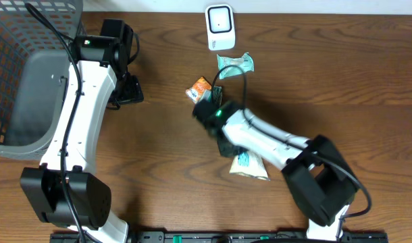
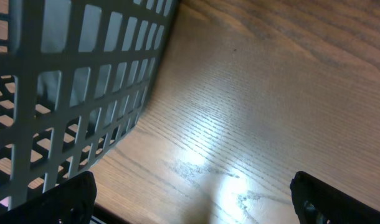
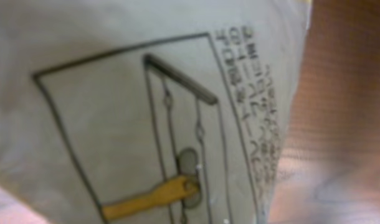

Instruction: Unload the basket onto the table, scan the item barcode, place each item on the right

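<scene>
My right gripper (image 1: 204, 101) reaches to the middle of the table and is shut on a small white-and-teal packet (image 1: 200, 88). The right wrist view is filled by a white wrapper (image 3: 146, 112) with a line drawing and small print, very close to the lens. My own fingers are hidden there, and no barcode shows. The white scanner (image 1: 219, 27) stands at the back centre, beyond the packet. My left gripper (image 2: 199, 205) hangs open over bare wood beside the basket, with nothing between its fingers.
A teal packet (image 1: 234, 63) lies between the scanner and my right gripper. The white-and-teal packet (image 1: 250, 166) lies under my right forearm. A grey mesh basket (image 1: 17, 40) fills the back left corner, its wall (image 2: 65, 93) close to my left gripper.
</scene>
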`<action>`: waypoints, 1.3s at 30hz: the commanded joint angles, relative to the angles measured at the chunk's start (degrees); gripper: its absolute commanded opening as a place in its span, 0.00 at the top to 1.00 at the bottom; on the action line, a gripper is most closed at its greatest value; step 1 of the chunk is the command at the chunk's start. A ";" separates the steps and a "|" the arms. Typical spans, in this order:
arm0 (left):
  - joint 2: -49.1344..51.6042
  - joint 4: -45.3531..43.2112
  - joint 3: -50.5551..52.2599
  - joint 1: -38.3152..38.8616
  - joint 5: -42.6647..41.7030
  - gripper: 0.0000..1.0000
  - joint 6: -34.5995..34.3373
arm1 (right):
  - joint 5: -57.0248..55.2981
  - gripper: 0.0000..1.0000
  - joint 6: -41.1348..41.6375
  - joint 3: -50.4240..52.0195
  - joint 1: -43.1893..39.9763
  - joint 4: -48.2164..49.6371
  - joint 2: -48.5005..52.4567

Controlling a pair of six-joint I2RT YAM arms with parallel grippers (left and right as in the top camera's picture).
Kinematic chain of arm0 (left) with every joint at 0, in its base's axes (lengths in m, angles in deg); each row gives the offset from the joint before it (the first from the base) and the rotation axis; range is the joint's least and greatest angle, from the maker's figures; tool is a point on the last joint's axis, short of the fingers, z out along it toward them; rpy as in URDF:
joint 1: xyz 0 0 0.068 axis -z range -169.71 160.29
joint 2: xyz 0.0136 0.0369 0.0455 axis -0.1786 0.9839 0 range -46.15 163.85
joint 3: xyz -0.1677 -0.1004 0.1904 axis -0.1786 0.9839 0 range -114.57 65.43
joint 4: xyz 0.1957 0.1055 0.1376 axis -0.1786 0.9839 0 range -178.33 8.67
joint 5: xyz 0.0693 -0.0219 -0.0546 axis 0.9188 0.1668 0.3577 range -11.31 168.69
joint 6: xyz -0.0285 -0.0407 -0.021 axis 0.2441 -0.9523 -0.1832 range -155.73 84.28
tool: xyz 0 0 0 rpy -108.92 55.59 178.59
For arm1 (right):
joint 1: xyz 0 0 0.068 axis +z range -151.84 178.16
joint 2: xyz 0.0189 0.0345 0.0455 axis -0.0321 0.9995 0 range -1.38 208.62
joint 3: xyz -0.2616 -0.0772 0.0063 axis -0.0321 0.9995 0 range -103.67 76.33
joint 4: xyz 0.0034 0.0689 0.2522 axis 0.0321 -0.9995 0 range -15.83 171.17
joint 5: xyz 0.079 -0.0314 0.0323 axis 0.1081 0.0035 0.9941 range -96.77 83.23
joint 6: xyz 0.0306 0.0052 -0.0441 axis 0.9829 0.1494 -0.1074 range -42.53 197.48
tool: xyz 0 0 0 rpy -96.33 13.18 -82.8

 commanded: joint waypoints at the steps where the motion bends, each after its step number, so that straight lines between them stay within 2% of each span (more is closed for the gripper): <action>1: -0.07 0.22 0.24 -0.15 1.14 0.02 0.74 | 16.35 0.99 -13.53 -6.60 -5.68 -2.32 -0.79; 5: -0.07 0.20 0.24 -0.15 1.14 0.02 0.74 | 33.53 0.99 -26.18 -10.51 -12.04 -4.02 -4.24; 8: -0.09 0.20 0.24 -0.15 1.14 0.02 0.74 | 53.88 0.99 -37.62 -10.60 -18.64 -3.87 -6.67; 11: -0.07 0.20 0.24 -0.15 1.14 0.02 0.74 | 68.50 0.99 -44.94 -9.60 -23.78 -4.70 -6.71; 15: -0.07 0.20 0.24 -0.15 1.14 0.02 0.74 | 74.23 0.99 -47.60 -3.72 -28.94 -4.02 -6.51; 21: -0.07 0.20 0.24 -0.15 1.14 0.02 0.74 | 75.17 0.99 -47.50 9.77 -33.11 3.04 -6.51; 23: -0.07 0.22 0.24 -0.15 1.14 0.02 0.74 | 73.02 0.95 -45.40 13.05 -34.67 5.31 -6.51; 26: -0.07 0.22 0.24 -0.15 1.14 0.02 0.74 | 63.87 0.75 -38.14 13.94 -38.03 6.16 -6.51; 30: -0.07 0.20 0.24 -0.15 1.14 0.02 0.74 | 54.73 0.40 -32.39 11.37 -43.04 5.03 -6.54; 34: -0.07 0.20 0.24 -0.15 1.14 0.02 0.74 | 45.03 0.41 -30.12 2.91 -47.10 -3.85 -6.54; 39: -0.07 0.20 0.24 -0.15 1.14 0.02 0.74 | 37.16 0.40 -29.79 -9.70 -47.12 -16.85 -6.54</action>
